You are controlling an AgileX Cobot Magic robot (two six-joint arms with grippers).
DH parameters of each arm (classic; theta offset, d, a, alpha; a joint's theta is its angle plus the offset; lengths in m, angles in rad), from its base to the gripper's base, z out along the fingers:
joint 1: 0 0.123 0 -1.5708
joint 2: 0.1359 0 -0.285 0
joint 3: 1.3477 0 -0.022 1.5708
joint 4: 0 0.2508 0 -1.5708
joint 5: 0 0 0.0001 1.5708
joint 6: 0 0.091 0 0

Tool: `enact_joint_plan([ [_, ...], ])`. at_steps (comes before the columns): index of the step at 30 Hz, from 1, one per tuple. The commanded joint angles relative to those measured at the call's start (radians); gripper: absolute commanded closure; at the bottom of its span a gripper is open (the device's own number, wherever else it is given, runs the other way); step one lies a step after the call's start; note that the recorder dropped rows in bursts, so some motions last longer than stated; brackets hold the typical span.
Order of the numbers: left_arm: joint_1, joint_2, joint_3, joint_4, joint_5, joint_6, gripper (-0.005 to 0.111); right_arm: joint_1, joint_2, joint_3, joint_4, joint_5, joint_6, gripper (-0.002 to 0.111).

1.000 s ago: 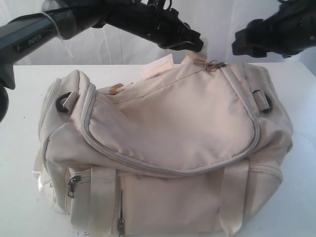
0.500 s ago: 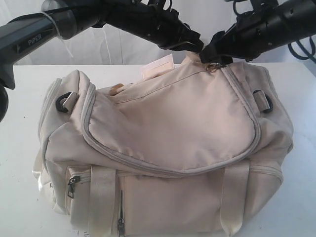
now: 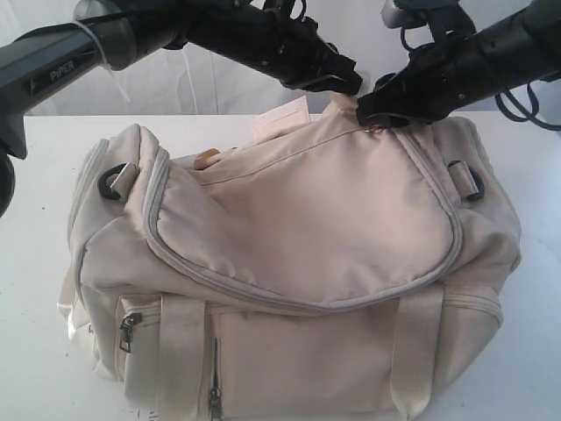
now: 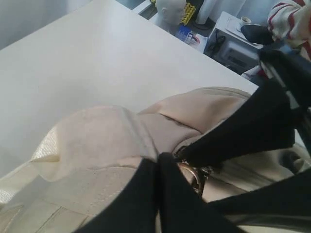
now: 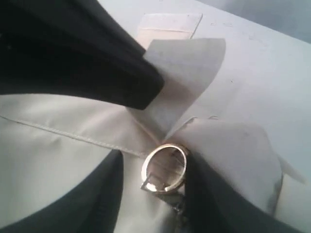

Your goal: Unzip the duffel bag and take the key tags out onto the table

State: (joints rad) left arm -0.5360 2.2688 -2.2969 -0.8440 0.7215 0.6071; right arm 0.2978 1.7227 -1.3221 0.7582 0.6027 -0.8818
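Observation:
The cream duffel bag (image 3: pixel 298 237) lies zipped on the white table (image 3: pixel 35 175), curved flap toward the camera. At its far top end sits a gold ring zip pull (image 5: pixel 164 167). My right gripper (image 3: pixel 379 112) is open, one dark finger (image 5: pixel 97 199) on each side of the ring, which rests against the other finger. My left gripper (image 3: pixel 349 85) is shut on a fold of the bag's fabric (image 5: pixel 182 68) just beside the pull; its pinched fingertips (image 4: pixel 158 167) show in the left wrist view with the ring (image 4: pixel 195 177) behind them. The key tags are hidden.
A cream fabric strap lies at the bag's back edge. Black strap rings (image 3: pixel 112 184) (image 3: pixel 469 178) mark both ends, and front pocket zip pulls (image 3: pixel 131 329) hang low. Beyond the table's far edge stands room clutter (image 4: pixel 218 34).
My right gripper has come in from the right and dropped onto the ring pull at the bag's top. The left gripper has kept its hold and place.

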Motion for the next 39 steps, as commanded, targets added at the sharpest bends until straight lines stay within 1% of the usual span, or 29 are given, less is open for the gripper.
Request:
enact_joint_plan([
  [1, -0.004, -0.047, -0.019, -0.097, 0.027, -0.009, 0.107, 0.001, 0.026, -0.007, 0.011, -0.026, 0.024, 0.07],
  [3, -0.004, -0.047, -0.019, -0.097, 0.027, -0.009, 0.107, 0.001, 0.03, -0.007, 0.011, -0.031, 0.029, 0.071],
  [4, -0.004, -0.047, -0.019, -0.097, 0.027, -0.009, 0.107, 0.001, 0.03, -0.007, 0.011, -0.032, 0.029, 0.074],
  [6, -0.004, -0.047, -0.019, -0.097, 0.027, -0.009, 0.107, 0.001, 0.03, -0.007, 0.011, -0.034, 0.032, 0.083],
  [10, -0.004, -0.047, -0.019, -0.097, 0.027, -0.009, 0.107, 0.001, 0.014, -0.007, 0.011, -0.036, 0.04, 0.107],
  [14, -0.004, -0.047, -0.019, -0.097, 0.027, -0.009, 0.107, 0.001, -0.02, -0.007, 0.006, -0.026, 0.049, 0.108],
  [17, -0.004, -0.047, -0.019, -0.097, 0.016, -0.009, 0.107, 0.001, -0.05, -0.007, -0.025, 0.06, 0.049, 0.108],
  [18, -0.004, -0.047, -0.019, -0.097, 0.012, -0.009, 0.107, 0.001, -0.058, -0.007, -0.055, 0.091, 0.016, 0.108],
  [19, -0.004, -0.047, -0.019, -0.097, 0.012, -0.009, 0.107, 0.001, -0.058, -0.007, -0.06, 0.123, -0.066, 0.108],
  [20, -0.004, -0.047, -0.019, -0.097, 0.012, -0.009, 0.107, 0.001, -0.058, -0.007, -0.06, 0.167, -0.231, 0.108],
  [21, -0.004, -0.047, -0.019, -0.097, 0.012, -0.009, 0.107, 0.001, -0.058, -0.005, -0.06, 0.184, -0.305, 0.107],
  [22, -0.004, -0.047, -0.019, -0.097, 0.012, -0.009, 0.107, 0.001, -0.058, -0.003, -0.051, 0.185, -0.385, 0.102],
  [23, -0.004, -0.047, -0.019, -0.097, 0.012, -0.009, 0.107, 0.001, -0.056, -0.003, -0.051, 0.186, -0.402, 0.093],
  [26, -0.004, -0.047, -0.019, -0.097, 0.012, -0.009, 0.107, 0.014, -0.056, -0.003, -0.051, 0.176, -0.491, 0.053],
  [27, -0.004, -0.047, -0.019, -0.097, 0.012, -0.009, 0.107, 0.021, -0.056, -0.003, -0.053, 0.166, -0.53, 0.049],
  [29, -0.004, -0.047, -0.019, -0.097, 0.012, -0.009, 0.107, 0.044, -0.056, -0.001, -0.055, 0.128, -0.56, 0.049],
  [31, -0.004, -0.047, -0.019, -0.097, 0.012, -0.009, 0.107, 0.068, -0.056, -0.001, -0.099, 0.084, -0.551, 0.049],
  [35, -0.004, -0.047, -0.019, -0.097, 0.01, -0.009, 0.107, 0.103, -0.056, -0.001, -0.266, 0.023, -0.426, 0.049],
  [39, -0.004, -0.047, -0.019, -0.097, 0.006, -0.01, 0.107, 0.114, -0.045, 0.001, -0.326, 0.028, -0.333, 0.052],
])
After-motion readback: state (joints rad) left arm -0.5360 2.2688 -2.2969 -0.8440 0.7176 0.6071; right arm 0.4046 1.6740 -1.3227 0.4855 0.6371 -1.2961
